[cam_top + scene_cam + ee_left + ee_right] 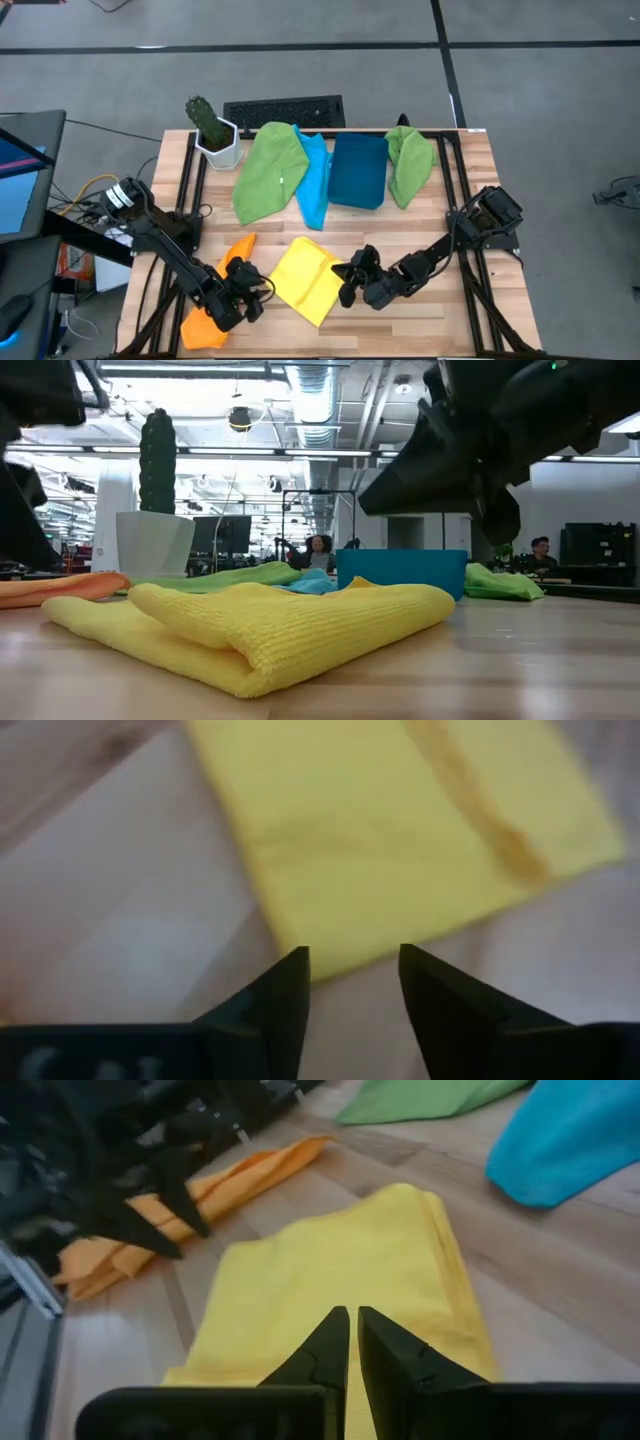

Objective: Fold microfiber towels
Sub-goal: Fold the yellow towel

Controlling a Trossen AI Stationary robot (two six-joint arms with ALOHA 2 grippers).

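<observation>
The soft yellow microfiber towel (pixel 308 278) lies folded on the wooden slatted table (pixel 470 318), between the two grippers; it looks light, limp and a little grippy, best pinched at a corner or along a free edge. The left gripper (pixel 352 982) hovers just beside its edge, fingers parted and empty; the right gripper (pixel 353 1342) hangs above it, fingers nearly together, grasping nothing
</observation>
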